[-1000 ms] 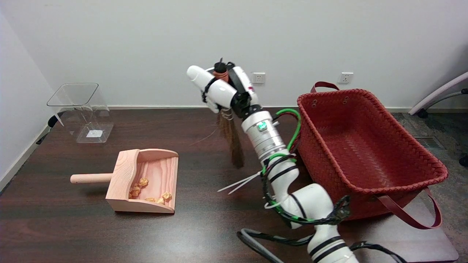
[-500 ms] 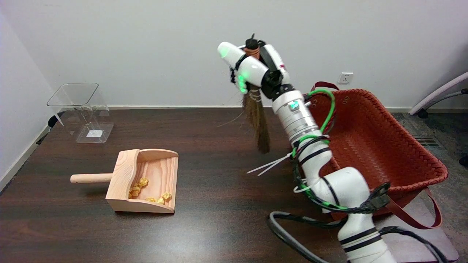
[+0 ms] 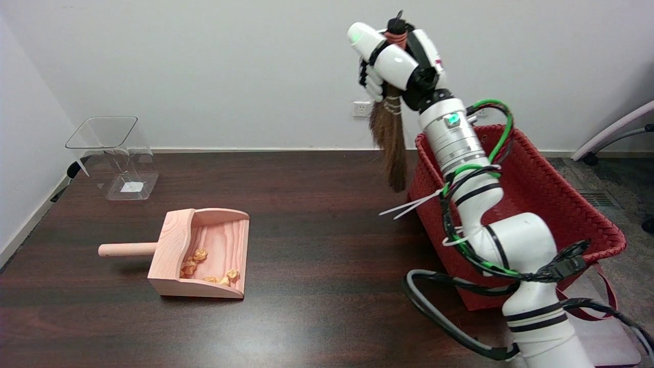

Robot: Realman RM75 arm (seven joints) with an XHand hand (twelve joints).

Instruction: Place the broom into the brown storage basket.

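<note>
Brown bristles of the small straw hand broom (image 3: 389, 145) hang just outside the near-left rim of the woven reddish-brown storage basket (image 3: 587, 214), its handle clenched in the raised right hand (image 3: 396, 59); next, carry it right over the opening, then lower and release. No writing seems legible

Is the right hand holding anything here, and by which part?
Yes: the right hand grips the broom at its bound handle end, bristles hanging down.
</note>
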